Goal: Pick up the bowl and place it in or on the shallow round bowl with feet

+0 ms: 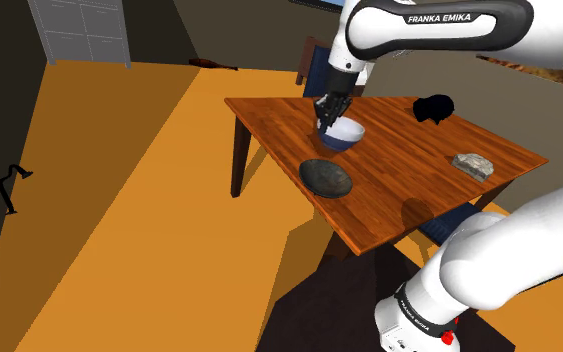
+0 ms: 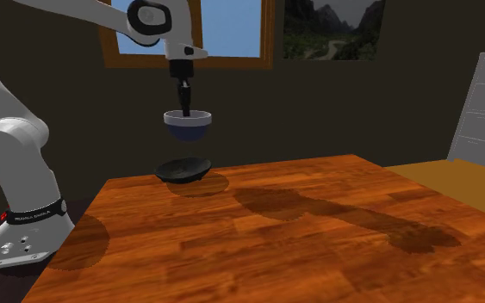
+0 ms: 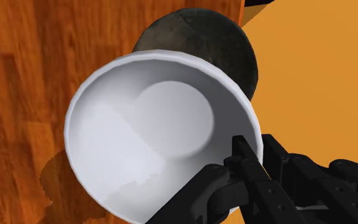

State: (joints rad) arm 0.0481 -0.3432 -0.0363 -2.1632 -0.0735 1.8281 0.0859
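The tool (image 2: pixel 184 108) is closed on the rim of the bowl (image 2: pixel 186 126), with one finger inside and the other outside, at a single place on the edge. The bowl is dark blue outside and white inside. It hangs in the air, clear of the wooden worktop (image 1: pixel 399 190), with its mouth upward and about level. Below it the shallow dark bowl (image 2: pixel 183 169) stands on the worktop near the edge. In the wrist view the dark bowl shows partly past the far rim of the white inside, so I judge that the two are not quite centred.

The bowl looks stiff and smooth, with a thin wall, so I think it is light but slippery and may break if it drops. A grip on one side of the rim can let it tip or turn between the fingers. A slow, level move seems wise, and a release only when its base is low over the dark bowl.
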